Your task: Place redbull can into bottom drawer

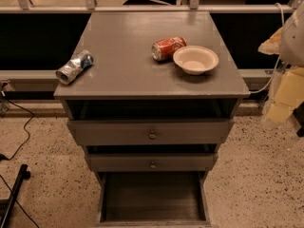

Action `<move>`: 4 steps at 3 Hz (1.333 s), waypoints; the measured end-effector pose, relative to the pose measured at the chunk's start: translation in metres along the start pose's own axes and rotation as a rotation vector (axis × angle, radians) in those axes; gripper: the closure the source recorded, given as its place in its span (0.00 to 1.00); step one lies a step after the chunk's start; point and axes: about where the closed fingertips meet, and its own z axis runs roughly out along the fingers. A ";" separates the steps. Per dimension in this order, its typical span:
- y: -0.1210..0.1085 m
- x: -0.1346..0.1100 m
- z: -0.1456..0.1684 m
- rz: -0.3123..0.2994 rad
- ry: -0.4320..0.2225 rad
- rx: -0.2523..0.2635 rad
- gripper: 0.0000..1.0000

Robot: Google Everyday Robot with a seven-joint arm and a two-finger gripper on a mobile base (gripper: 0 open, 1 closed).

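The redbull can (74,67), silver, dented and with blue patches, lies on its side at the left edge of the grey cabinet top (128,65). The bottom drawer (152,201) is pulled out at the foot of the cabinet, and its dark inside is bare. My gripper (279,106) hangs at the right edge of the view, beside the cabinet's right side and above the level of its top. It is far from the can and holds nothing that I can see.
A red-orange soda can (167,48) lies on the top next to a white bowl (195,59). Two shallower drawers with round knobs (152,135) stand slightly open above the bottom one. Black cables (19,141) run over the speckled floor at the left.
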 end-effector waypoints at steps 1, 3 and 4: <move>0.000 0.000 0.000 0.000 0.000 0.000 0.00; 0.001 -0.104 0.030 -0.374 -0.089 0.016 0.00; 0.015 -0.207 0.067 -0.734 -0.183 0.018 0.00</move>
